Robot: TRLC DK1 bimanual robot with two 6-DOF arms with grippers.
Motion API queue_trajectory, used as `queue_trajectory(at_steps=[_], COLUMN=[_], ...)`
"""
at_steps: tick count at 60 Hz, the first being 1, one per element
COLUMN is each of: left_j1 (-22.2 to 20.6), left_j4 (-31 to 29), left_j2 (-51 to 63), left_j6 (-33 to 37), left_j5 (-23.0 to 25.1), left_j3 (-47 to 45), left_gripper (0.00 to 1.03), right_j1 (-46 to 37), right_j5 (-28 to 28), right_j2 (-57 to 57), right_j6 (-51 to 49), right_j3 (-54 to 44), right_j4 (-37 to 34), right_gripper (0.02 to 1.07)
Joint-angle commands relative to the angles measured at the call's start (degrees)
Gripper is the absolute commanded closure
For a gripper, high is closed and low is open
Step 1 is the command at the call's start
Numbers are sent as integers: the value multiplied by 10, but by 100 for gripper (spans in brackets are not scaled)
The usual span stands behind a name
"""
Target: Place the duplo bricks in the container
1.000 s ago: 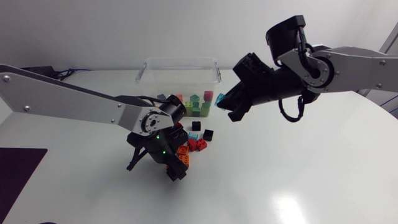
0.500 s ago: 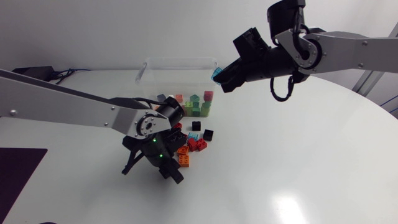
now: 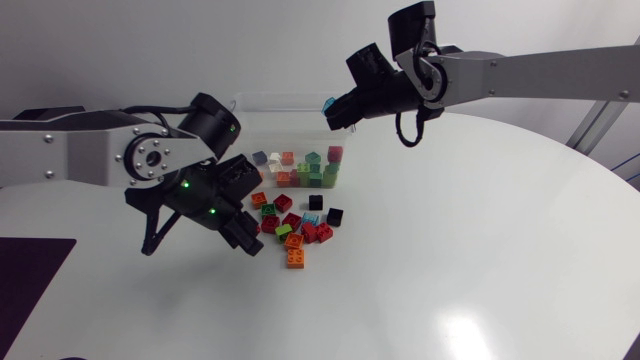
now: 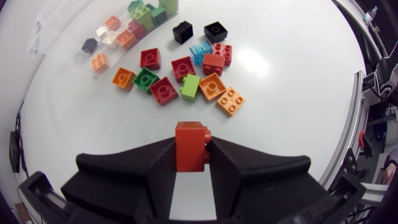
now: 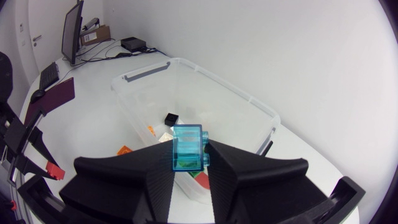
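Observation:
My left gripper (image 3: 244, 237) is shut on a red brick (image 4: 191, 146) and hangs above the table, left of the loose pile of bricks (image 3: 295, 228). That pile has red, orange, green, black and blue pieces (image 4: 186, 78) and lies ahead of the fingers. My right gripper (image 3: 337, 110) is shut on a translucent blue brick (image 5: 188, 147), also visible from overhead (image 3: 328, 103). It hovers over the right end of the clear container (image 5: 205, 71). Several bricks (image 3: 305, 168) show through the clear walls of the container (image 3: 262, 100).
The white table stretches bare to the right and front of the pile. A dark mat (image 3: 30, 275) lies at the table's front left edge. The container's handles are at its left and right ends.
My left gripper has shut on a red brick from the pile and risen up and leftward with it. My right arm has carried the blue brick left to above the container.

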Motion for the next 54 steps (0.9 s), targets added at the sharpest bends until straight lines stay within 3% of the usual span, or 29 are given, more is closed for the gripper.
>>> queue_trajectory(at_steps=[1, 17, 27, 29, 38, 42, 54], left_j1=[11, 30, 50, 55, 86, 103, 137], left_j4=[13, 64, 117, 123, 164, 168, 226], left_j2=[-31, -73, -87, -86, -74, -57, -16], left_j6=[17, 37, 32, 32, 30, 26, 3], left_j5=[0, 12, 24, 25, 46, 61, 91], left_j3=[2, 13, 16, 18, 38, 59, 110], left_gripper=[78, 78, 78, 78, 78, 78, 77], right_j1=[12, 24, 38, 40, 46, 46, 32], right_j5=[8, 45, 91, 98, 119, 122, 112], right_j2=[35, 94, 121, 127, 119, 102, 12], right_j6=[16, 23, 18, 18, 20, 21, 19], right_j3=[34, 89, 102, 110, 113, 99, 14], right_j4=[11, 43, 93, 92, 91, 91, 85], right_gripper=[80, 79, 70, 65, 14, 10, 9])
